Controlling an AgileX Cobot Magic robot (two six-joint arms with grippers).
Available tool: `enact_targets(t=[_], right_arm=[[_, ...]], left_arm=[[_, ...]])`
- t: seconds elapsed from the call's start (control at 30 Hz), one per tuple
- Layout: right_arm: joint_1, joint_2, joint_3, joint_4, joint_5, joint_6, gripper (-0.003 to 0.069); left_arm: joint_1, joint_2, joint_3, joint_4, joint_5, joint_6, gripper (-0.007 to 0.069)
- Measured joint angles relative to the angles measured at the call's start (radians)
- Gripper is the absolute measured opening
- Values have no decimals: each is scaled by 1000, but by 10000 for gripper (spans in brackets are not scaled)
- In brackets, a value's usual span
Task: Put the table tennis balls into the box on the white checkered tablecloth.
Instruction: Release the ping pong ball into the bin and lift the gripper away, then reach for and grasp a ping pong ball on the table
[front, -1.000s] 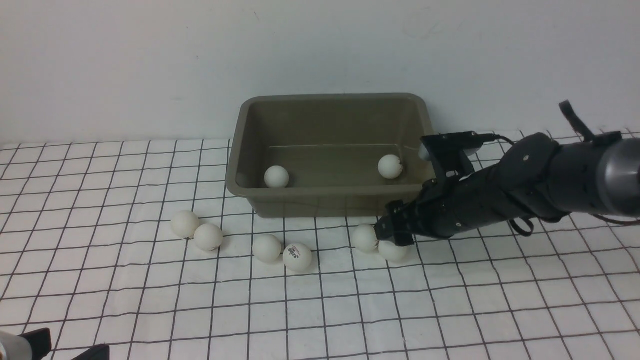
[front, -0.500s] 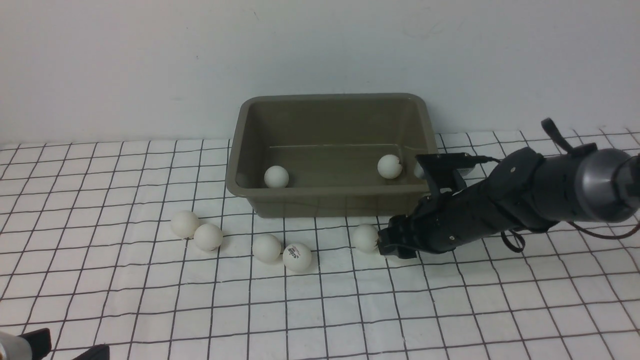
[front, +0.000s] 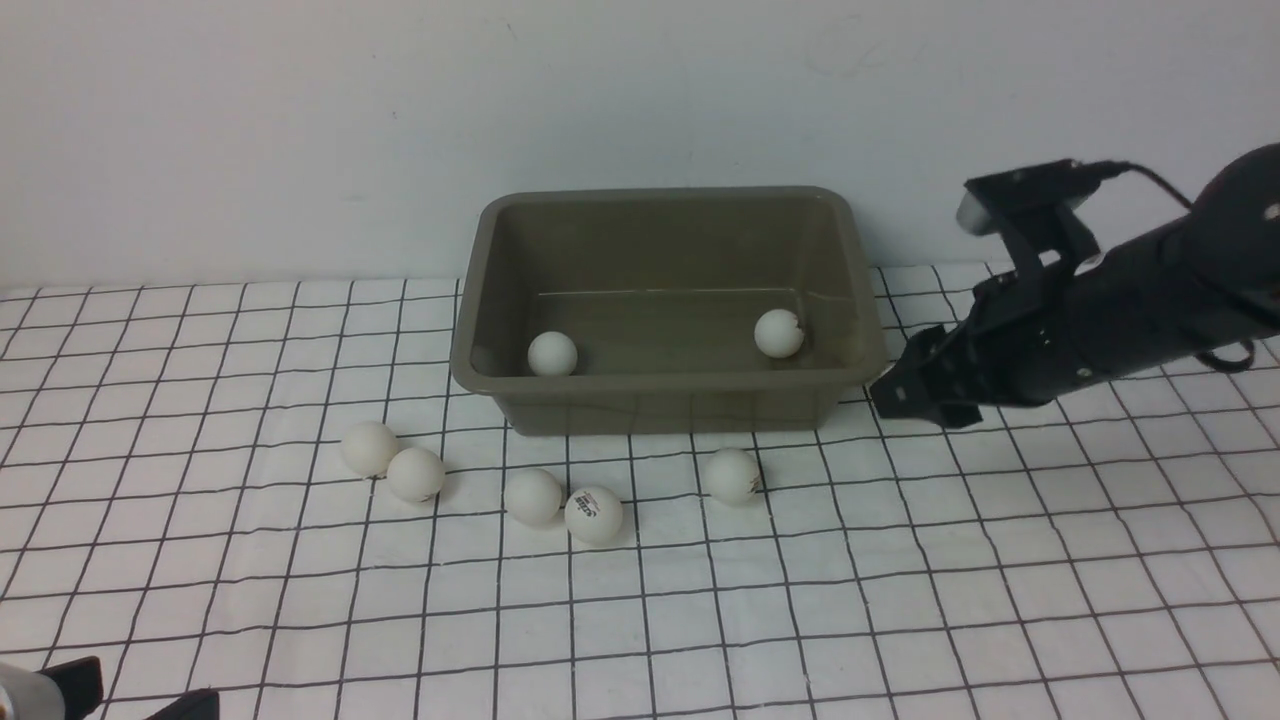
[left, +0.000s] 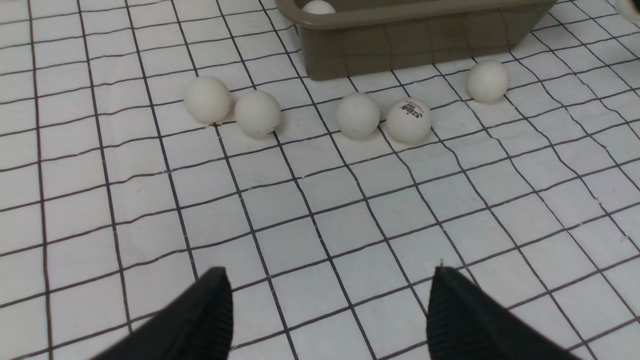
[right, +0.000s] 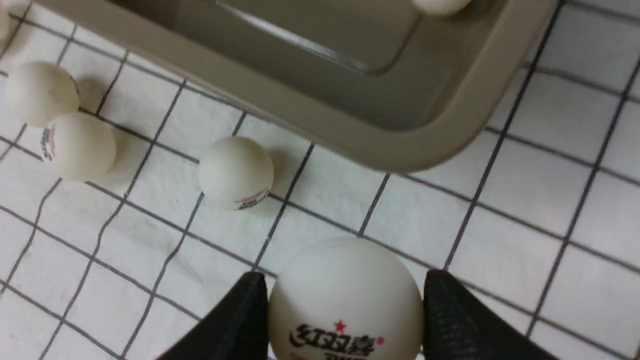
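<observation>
My right gripper (front: 897, 393) hangs above the white checkered tablecloth (front: 900, 600), just off the front right corner of the olive-grey box (front: 660, 383). In the right wrist view it (right: 345, 274) is shut on a table tennis ball (right: 345, 305) with a printed logo; the front view hides that ball. Two balls (front: 553, 353) (front: 779, 333) lie inside the box. Several more lie on the cloth in front of it, from the leftmost one (front: 370, 447) to the rightmost one (front: 733, 475). My left gripper (left: 330, 272) is open over bare cloth at the near left, well short of them.
A plain white wall (front: 300, 130) rises right behind the box. The box rim (right: 350, 135) runs close to the held ball in the right wrist view. My left gripper's fingers (front: 75, 682) show only at the bottom left corner of the front view.
My right gripper has shut on one of the two balls by the box's front right, lifted it and swung up and to the right. The neighbouring ball stays on the cloth. The left arm has not moved.
</observation>
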Motion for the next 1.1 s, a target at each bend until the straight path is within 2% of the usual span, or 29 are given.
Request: enact_targets(t=[0.1,0.27,0.33,0.4,0.5,0.63,0.8,0.9,1.1], right_arm=[[-6,-23,-20,66,-1,-78,358],[-6,102,-119,338,-3,-239,358],[-6,157,-160,394,-4,-284,358],[-6,275,-263,514,19,-396,358],[-6,359,-358,561,71,-463,358],[-6,440,-483,580,131,-493,361],[-13,441,-511,576,126,-474,436],[-38,416,-512,542,143,-460,484],[-149,277,-513,423,320,-405,496]], left_arm=[[0,0,0,0,0,0,471],[0,0,0,0,0,0,471],[0,0,0,0,0,0,471],[0,0,0,0,0,0,471],[0,0,0,0,0,0,471],[0,0,0,0,0,0,471],[0,0,0,0,0,0,471],[0,0,0,0,0,0,471],[0,0,0,0,0,0,471]])
